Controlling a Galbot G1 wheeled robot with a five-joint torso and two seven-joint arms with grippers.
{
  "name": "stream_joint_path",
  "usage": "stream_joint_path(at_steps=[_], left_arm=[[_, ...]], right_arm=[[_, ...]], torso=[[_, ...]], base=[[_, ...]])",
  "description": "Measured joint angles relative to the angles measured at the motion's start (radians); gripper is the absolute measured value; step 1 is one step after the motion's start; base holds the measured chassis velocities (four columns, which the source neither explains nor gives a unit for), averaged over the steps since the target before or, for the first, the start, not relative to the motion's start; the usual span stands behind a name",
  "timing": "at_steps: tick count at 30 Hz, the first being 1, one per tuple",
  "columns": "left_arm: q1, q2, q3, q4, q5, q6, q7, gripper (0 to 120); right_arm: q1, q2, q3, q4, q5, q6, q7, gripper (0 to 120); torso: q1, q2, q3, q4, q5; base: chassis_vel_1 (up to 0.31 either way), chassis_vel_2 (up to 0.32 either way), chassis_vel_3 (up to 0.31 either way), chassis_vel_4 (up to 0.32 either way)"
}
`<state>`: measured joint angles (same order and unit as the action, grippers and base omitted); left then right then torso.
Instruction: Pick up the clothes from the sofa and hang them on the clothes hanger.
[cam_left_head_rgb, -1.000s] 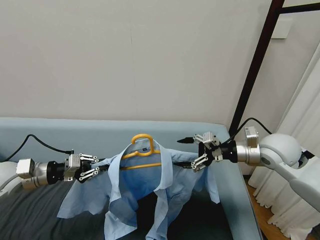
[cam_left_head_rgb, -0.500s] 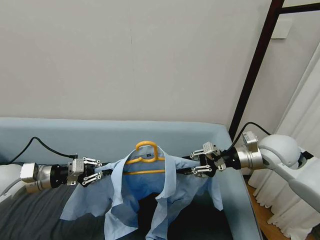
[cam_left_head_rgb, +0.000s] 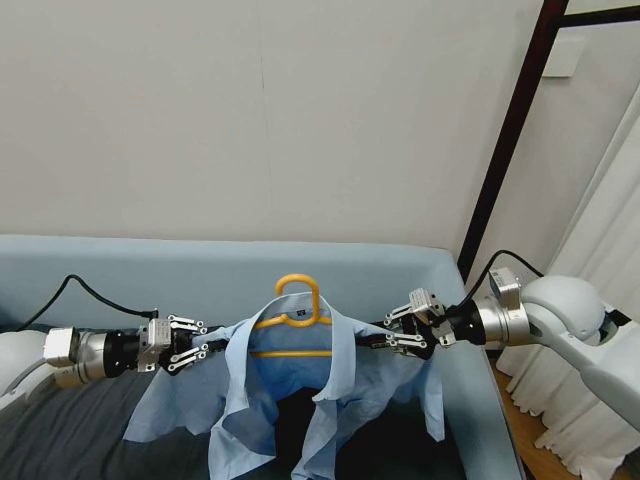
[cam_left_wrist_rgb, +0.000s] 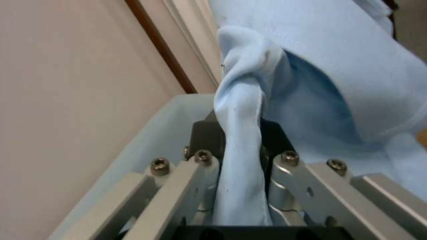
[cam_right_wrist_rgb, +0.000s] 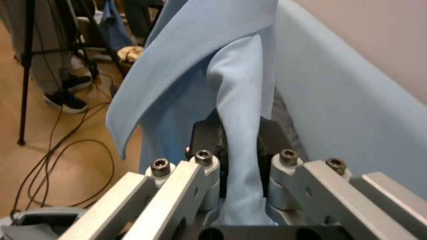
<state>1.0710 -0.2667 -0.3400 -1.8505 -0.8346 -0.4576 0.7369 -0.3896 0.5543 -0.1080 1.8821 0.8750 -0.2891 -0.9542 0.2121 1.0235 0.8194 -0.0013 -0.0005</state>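
Note:
A light blue shirt (cam_left_head_rgb: 290, 385) hangs on a yellow hanger (cam_left_head_rgb: 292, 310), held up over the sofa between my two arms. My left gripper (cam_left_head_rgb: 198, 341) is shut on the shirt's left shoulder, and the fabric (cam_left_wrist_rgb: 243, 145) runs bunched between its fingers. At the other shoulder my right gripper (cam_left_head_rgb: 395, 337) is shut on the shirt (cam_right_wrist_rgb: 233, 100), with the sleeve drooping below it. The hanger's hook points upward near the sofa back. The shirt's front hangs open, its tails reaching down toward the seat.
The pale blue sofa (cam_left_head_rgb: 120, 262) spans the view, with a dark grey cloth (cam_left_head_rgb: 60, 425) on its seat at the left. A dark wooden rack post (cam_left_head_rgb: 510, 140) rises at the right, beside a white curtain (cam_left_head_rgb: 610, 250). A tripod and cables (cam_right_wrist_rgb: 40, 125) stand on the wooden floor.
Both grippers have shifted slightly, bringing the shirt and hanger a little to the right. The hanger's hook has turned more upright.

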Motion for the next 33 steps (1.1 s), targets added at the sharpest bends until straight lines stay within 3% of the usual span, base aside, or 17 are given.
stream_joint_path(at_steps=[7, 9, 13, 16, 22, 29, 33], left_arm=[[-0.017, -0.039, -0.006, 0.016, -0.073, -0.06, -0.055, 40], [-0.021, -0.04, -0.013, 0.018, -0.086, -0.063, -0.058, 43], [-0.049, -0.059, -0.044, 0.036, -0.119, -0.066, -0.09, 64], [-0.063, -0.082, -0.06, 0.036, -0.138, -0.064, -0.14, 72], [-0.065, -0.155, -0.115, -0.045, -0.254, -0.04, -0.268, 94], [-0.066, -0.236, -0.105, -0.138, -0.266, -0.027, -0.331, 100], [-0.051, -0.302, -0.076, -0.174, -0.241, -0.02, -0.343, 100]], right_arm=[[-0.004, -0.026, 0.042, 0.003, 0.029, 0.013, 0.025, 8], [-0.004, -0.03, 0.046, 0.005, 0.031, 0.015, 0.027, 8], [-0.021, -0.034, 0.081, 0.021, 0.061, 0.015, 0.061, 8], [-0.026, -0.031, 0.096, 0.025, 0.086, 0.015, 0.089, 8], [-0.035, -0.015, 0.121, 0.017, 0.128, 0.015, 0.166, 8], [-0.021, -0.058, 0.124, 0.048, 0.192, -0.003, 0.304, 8], [0.0, -0.137, 0.126, 0.086, 0.277, -0.027, 0.401, 8]], torso=[[0.0, 0.0, 0.0, -0.0001, -0.0001], [0.0, 0.0, 0.0, 0.0, -0.0001], [0.0, 0.0, 0.0, 0.0, 0.0], [0.0, 0.0, 0.0, 0.0, 0.0], [0.0, 0.0, 0.0, 0.0001, 0.0003], [0.0, 0.0, 0.0, 0.0, 0.0001], [0.0, 0.0, 0.0, 0.0, 0.0002]], base=[[0.0, 0.0, 0.0, 0.0], [0.0, 0.0, 0.0, 0.0], [0.0, 0.0, 0.0, 0.0], [0.0, 0.0, 0.0, 0.0], [0.0, 0.0, 0.0, 0.0], [0.0, 0.0, 0.0, 0.0], [0.0, 0.0, 0.0, 0.0]])
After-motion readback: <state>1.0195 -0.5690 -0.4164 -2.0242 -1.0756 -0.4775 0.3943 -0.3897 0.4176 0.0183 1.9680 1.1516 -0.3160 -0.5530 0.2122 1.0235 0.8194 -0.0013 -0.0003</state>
